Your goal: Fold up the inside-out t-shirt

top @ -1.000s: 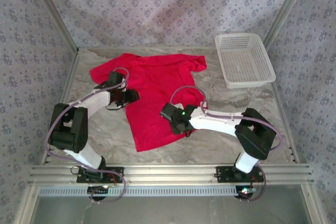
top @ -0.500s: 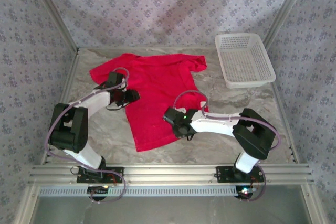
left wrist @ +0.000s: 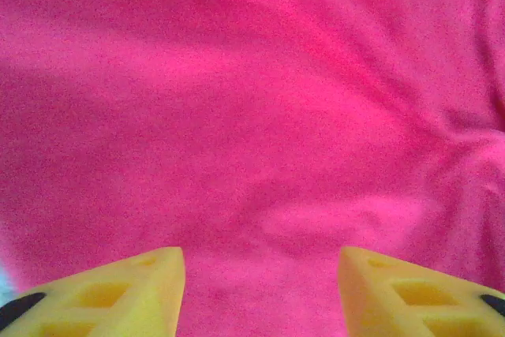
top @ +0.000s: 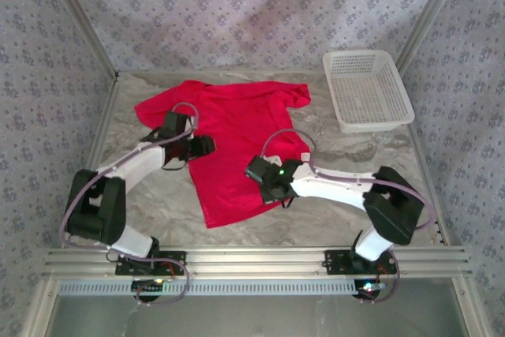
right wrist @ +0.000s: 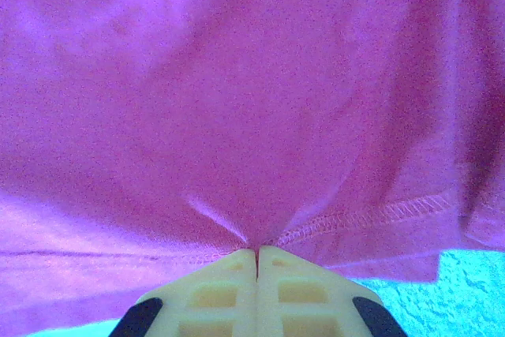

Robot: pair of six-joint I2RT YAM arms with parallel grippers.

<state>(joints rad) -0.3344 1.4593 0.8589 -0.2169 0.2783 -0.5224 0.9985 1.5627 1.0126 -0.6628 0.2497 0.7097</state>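
t-shirt (right wrist: 237, 116) hem inside right gripper (right wrist: 258, 252)

Parted claw (left wrist: 260, 256) over red t-shirt (left wrist: 252, 108)

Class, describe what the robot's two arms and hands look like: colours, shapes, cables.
Left arm and right arm: white links, black joints, looping lilac cables; a green light on the right. Left hand and right hand: yellow wedge-shaped fingers with cut-out hollows.

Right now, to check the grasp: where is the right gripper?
In the top view, the right gripper sits mid-table, shut on the right-hand edge of the red t-shirt, near its hem.
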